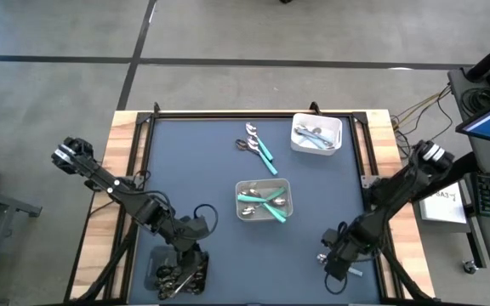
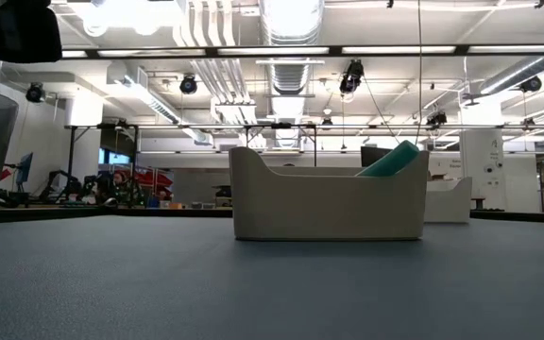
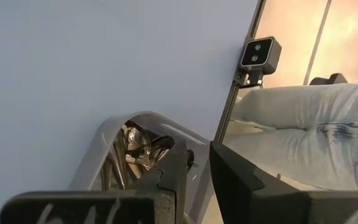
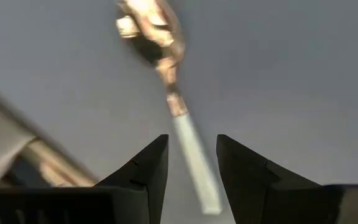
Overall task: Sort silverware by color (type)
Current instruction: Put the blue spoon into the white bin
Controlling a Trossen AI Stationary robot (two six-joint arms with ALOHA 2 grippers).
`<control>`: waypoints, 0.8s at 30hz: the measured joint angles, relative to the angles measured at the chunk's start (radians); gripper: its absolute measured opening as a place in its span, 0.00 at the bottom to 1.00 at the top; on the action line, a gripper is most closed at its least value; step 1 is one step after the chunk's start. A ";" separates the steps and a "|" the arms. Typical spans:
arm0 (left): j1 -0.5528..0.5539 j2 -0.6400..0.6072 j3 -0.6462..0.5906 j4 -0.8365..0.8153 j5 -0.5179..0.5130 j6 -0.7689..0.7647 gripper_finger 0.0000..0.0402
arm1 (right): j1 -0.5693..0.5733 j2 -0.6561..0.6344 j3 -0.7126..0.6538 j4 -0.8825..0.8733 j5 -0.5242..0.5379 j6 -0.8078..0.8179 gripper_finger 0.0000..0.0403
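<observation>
Your biggest worry is at the desk's [image 1: 185, 170] near right corner, where the right claw [image 1: 337, 259] stands partly open just above a pale-blue-handled spoon [image 4: 169, 106] lying flat on the mat between its fingers; nothing is gripped. The handle is thin and low, so if you close without going fully down the fingers will likely skate over it, and because the spoon lies close to the desk's edge a sideways nudge could push it off. Next, the left claw [image 1: 179, 255] sits at the near left corner over the dark tray [image 1: 156, 270], its fingers narrow with only a slim gap and nothing seen between them; dropping there could snag the tangled black pieces [image 3: 138, 146] and drag the tray. As for containers, the grey tray [image 1: 264, 201] at the desk's middle holds several teal-handled pieces [image 1: 266, 204], one poking over its rim [image 2: 390, 161] and liable to tip out if bumped. The white tray [image 1: 316, 134] near the far right corner holds a few pale-handled pieces. Smallest, two teal-handled spoons [image 1: 258, 144] lie loose near the far edge, unsorted.
</observation>
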 joint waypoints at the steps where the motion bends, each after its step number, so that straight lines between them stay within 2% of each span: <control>1: 0.000 0.000 0.000 -0.001 0.000 0.006 0.13 | 0.000 0.026 0.003 0.000 -0.007 -0.012 0.32; 6: -0.001 0.000 0.000 -0.005 0.000 0.022 0.13 | -0.001 0.139 0.027 0.006 -0.047 -0.078 0.32; 13: -0.001 0.000 0.000 -0.008 0.000 0.081 0.13 | 0.000 0.245 0.052 -0.016 -0.034 -0.110 0.30; 16: -0.001 0.000 0.000 -0.008 0.000 0.085 0.13 | 0.000 0.268 0.053 -0.024 -0.031 -0.110 0.23; 21: -0.001 0.000 0.000 -0.008 0.000 0.085 0.13 | 0.000 0.265 0.053 -0.048 -0.023 -0.133 0.07; 24: -0.001 0.000 0.000 -0.008 0.000 0.084 0.13 | 0.000 0.234 0.054 -0.056 -0.022 -0.165 0.06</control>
